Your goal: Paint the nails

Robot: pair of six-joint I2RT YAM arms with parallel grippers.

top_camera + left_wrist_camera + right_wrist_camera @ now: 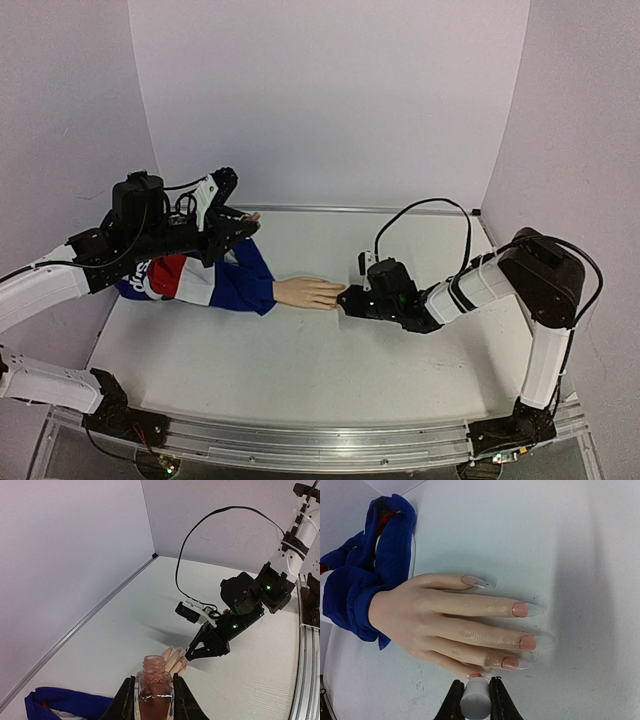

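The nails (520, 609) tip the fingers of a pale mannequin hand (430, 625) that lies palm down on the white table (560, 540), fingers pointing toward the right arm. They look small, hard and glossy, with thin clear tips that would likely chip under pressure, so only a light brush stroke suits them. Any steadying belongs at the blue, red and white sleeve (365, 585), since the hand seems light enough to slide. The right gripper (475, 700) has its jaws pinching a white cap (475, 707) just beside the outermost finger. The left gripper (154, 700) clamps the open pink bottle (155, 680) near the sleeve.
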